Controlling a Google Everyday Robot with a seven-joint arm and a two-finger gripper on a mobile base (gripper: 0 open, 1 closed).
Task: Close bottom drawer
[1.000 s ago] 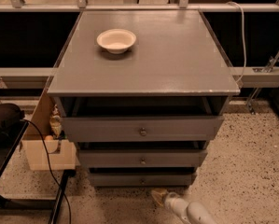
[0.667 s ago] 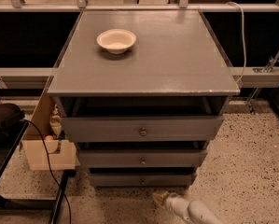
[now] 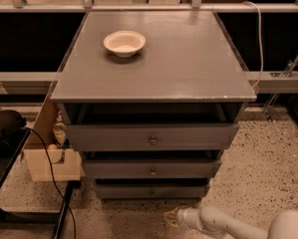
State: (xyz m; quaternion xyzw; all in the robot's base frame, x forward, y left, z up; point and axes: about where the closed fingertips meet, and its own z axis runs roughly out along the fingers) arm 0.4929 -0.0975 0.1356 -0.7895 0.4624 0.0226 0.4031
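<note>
The grey cabinet (image 3: pixel 153 78) has three drawers, each with a small round knob. The bottom drawer (image 3: pixel 151 190) is the lowest one, pulled out a little, with a dark gap above its front. The middle drawer (image 3: pixel 152 169) and top drawer (image 3: pixel 151 137) also stand out from the cabinet. My gripper (image 3: pixel 169 217) is at the end of a white arm low in the view, just below and slightly right of the bottom drawer's front, close to the floor and apart from the drawer.
A white bowl (image 3: pixel 124 43) sits on the cabinet top. A cardboard box (image 3: pixel 46 156) stands left of the cabinet. A black stand with a cable (image 3: pixel 49 168) is at the lower left. Speckled floor (image 3: pixel 268 168) lies to the right.
The gripper has shifted slightly and the arm has swung clearly; the drawers and bowl have not moved.
</note>
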